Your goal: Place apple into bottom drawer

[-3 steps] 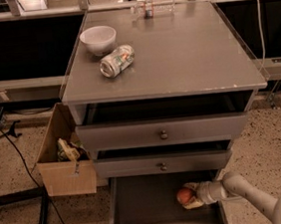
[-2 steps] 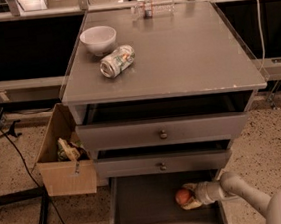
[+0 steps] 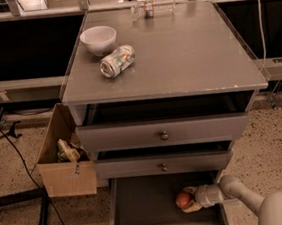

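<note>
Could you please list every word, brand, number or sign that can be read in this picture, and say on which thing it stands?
No text can be read here.
Can: coloured label, too blurred to read.
Packet in the cardboard box: print too blurred to read.
Bowl, apple, and the gripper beside the apple in the bottom drawer: no markings visible.

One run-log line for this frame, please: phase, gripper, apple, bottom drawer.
phase: placing | gripper: inside bottom drawer, right side, shut on apple | apple: over drawer floor, not released | bottom drawer: pulled open
</note>
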